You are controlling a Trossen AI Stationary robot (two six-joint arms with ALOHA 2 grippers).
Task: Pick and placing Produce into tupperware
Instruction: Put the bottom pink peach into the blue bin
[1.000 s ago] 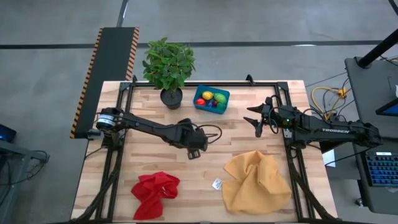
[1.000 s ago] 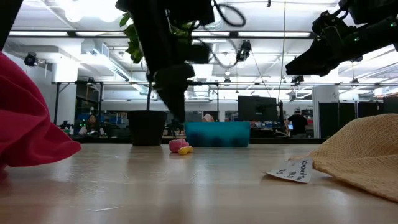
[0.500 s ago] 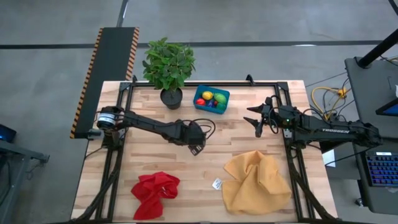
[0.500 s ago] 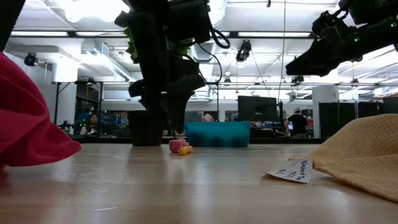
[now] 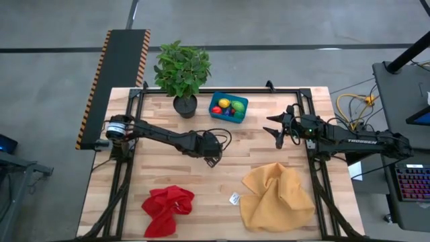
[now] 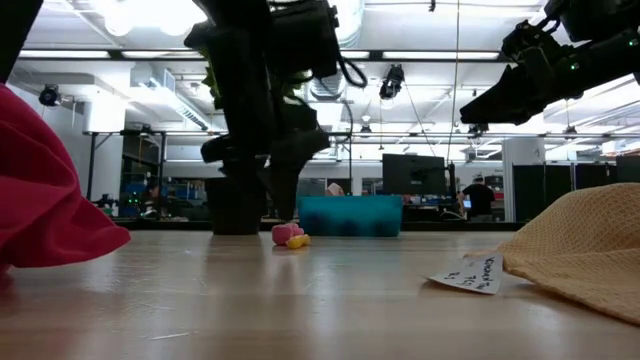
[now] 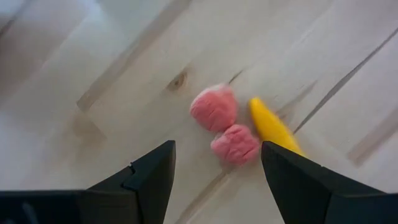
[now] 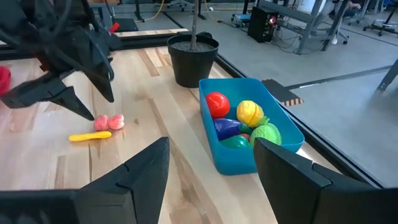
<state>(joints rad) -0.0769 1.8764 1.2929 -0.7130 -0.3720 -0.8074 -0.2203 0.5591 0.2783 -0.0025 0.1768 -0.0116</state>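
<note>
The left gripper (image 5: 213, 160) hangs with fingers spread, holding nothing, just above a pink two-lobed toy (image 7: 224, 127) and a yellow toy (image 7: 273, 126) that lie touching on the wooden table (image 5: 269, 144), in front of the teal tupperware (image 5: 242, 104). The tupperware, just beside the potted plant (image 5: 182, 70), holds red (image 8: 217, 104), yellow (image 8: 249, 113), purple and green produce. The right gripper (image 5: 277, 131), fingers also spread and empty, waits raised to the tupperware's right on an arm lettered "TROSSEN" (image 5: 358, 141); writing on the white tag (image 6: 468, 274) beside the mustard cloth (image 5: 277, 196) is unreadable.
</note>
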